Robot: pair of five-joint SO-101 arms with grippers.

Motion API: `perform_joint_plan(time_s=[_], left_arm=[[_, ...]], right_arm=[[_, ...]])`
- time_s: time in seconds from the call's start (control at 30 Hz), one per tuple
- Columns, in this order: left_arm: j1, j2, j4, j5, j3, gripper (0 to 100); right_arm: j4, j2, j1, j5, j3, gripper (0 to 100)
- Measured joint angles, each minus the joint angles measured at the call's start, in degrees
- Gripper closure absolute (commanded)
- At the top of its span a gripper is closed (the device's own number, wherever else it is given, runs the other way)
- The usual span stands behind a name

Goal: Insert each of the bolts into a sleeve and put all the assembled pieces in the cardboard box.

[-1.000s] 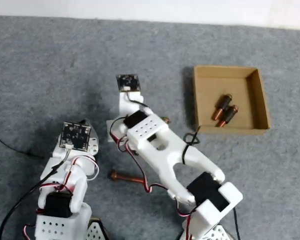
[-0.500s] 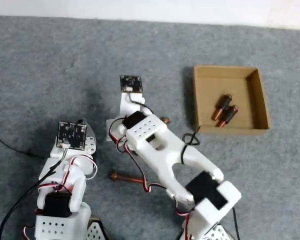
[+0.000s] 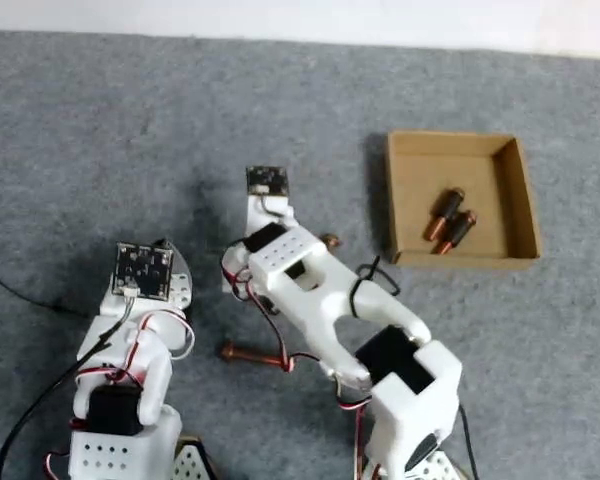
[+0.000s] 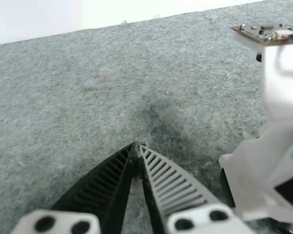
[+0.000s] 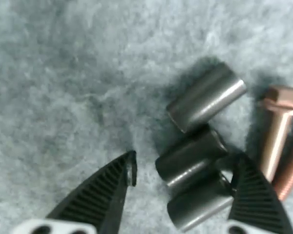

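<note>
Box [image 3: 450, 138]: two bolt-in-sleeve pieces [image 3: 446, 214] inside. Right gripper [image 5: 185, 163] wide open, astride sleeves [image 5: 190, 153] on bench [image 3: 130, 120], bolt [image 5: 278, 126] beside. Left gripper [image 4: 137, 146] closed, empty.

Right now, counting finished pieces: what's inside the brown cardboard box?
Two dark metal sleeves lie side by side in the cardboard box, a copper bolt end protruding from each. The sleeves cover the bolts' remaining length.

Open, shallow cardboard box [image 3: 456, 142] held two assembled pieces [image 3: 446, 212], dark with copper tips, lying side by side, slanted. Outside it, three dark cylindrical sleeves [image 5: 193, 155] lay bunched together, two copper bolts [image 5: 278, 129] just beside them, a lone bolt [image 3: 250, 353] lying flat well apart
</note>
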Motion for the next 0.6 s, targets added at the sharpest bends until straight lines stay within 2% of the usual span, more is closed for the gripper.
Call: perform_joint_plan(time_s=[0.17,0.47,0.6], left_arm=[[0.00,0.00,0.00,0.00,0.00,99],[0.00,0.00,0.00,0.00,0.00,99],[0.00,0.00,0.00,0.00,0.00,99]], right_arm=[[0.70,-0.09,1.76,0.00,0.00,89.4],[0.79,-0.09,2.11,0.00,0.00,90.6],[0.79,-0.09,2.81,0.00,0.00,97.8]])
